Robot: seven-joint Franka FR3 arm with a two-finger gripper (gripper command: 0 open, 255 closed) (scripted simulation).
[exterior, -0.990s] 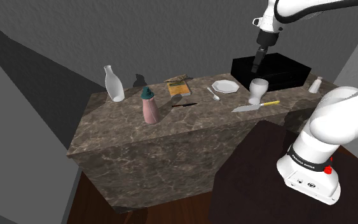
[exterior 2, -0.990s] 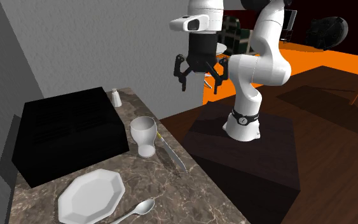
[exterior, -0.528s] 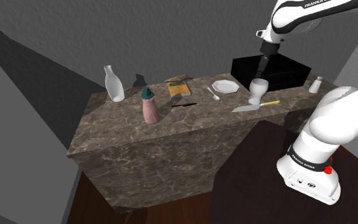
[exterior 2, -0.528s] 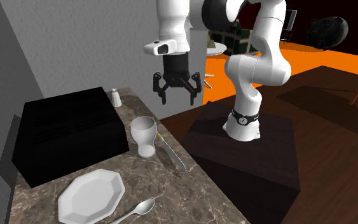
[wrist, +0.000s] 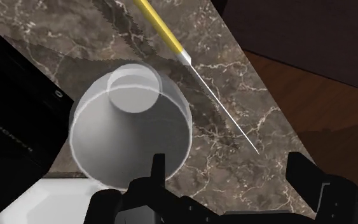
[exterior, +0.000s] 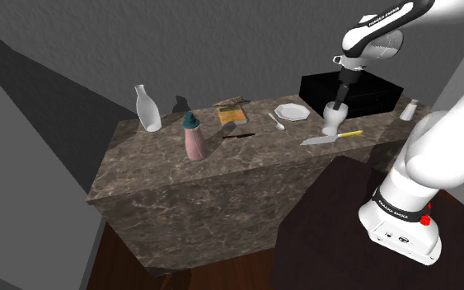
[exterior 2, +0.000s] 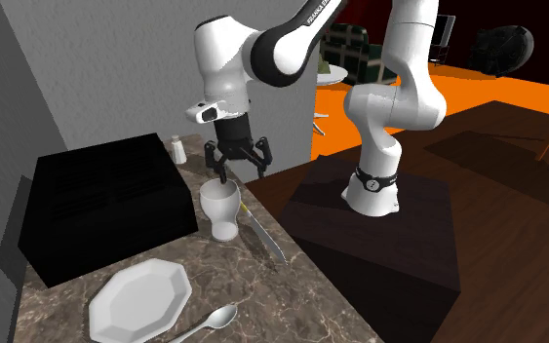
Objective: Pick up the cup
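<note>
Tool hangs just above cup, fingers spread apart, clasping nothing. Cup stands upright on tabletop, below one finger rather than centred in gap. Other finger over bare tabletop. Knife lies beside cup, blade tip below gap. Black box on cup's side away from gap.

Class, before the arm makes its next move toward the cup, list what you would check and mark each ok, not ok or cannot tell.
1. Gripper open: ok.
2. Cup upright: ok.
3. Cup centred in the gripper: not ok; it sits off toward one finger.
4. Fingertips down at rim height: cannot tell.
5. Knife apart from the cup: ok.
</note>
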